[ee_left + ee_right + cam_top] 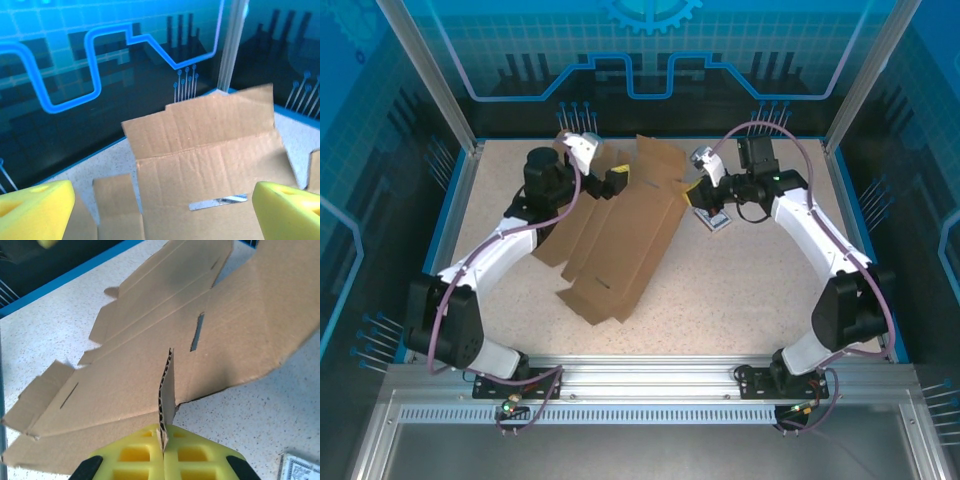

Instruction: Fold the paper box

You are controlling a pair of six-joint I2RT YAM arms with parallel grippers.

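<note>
The plain brown corrugated cardboard paper box [620,235], a creased die-cut sheet, is held up at a tilt over the middle of the speckled beige table [740,300], long axis running near-left to far-right. There the right gripper [163,452] pinches its upright flap [168,390], and the left gripper [160,212] gapes wide above its far part.

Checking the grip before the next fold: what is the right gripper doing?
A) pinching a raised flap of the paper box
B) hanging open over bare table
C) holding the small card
A: the right gripper is shut on an upright flap of the paper box.
</note>
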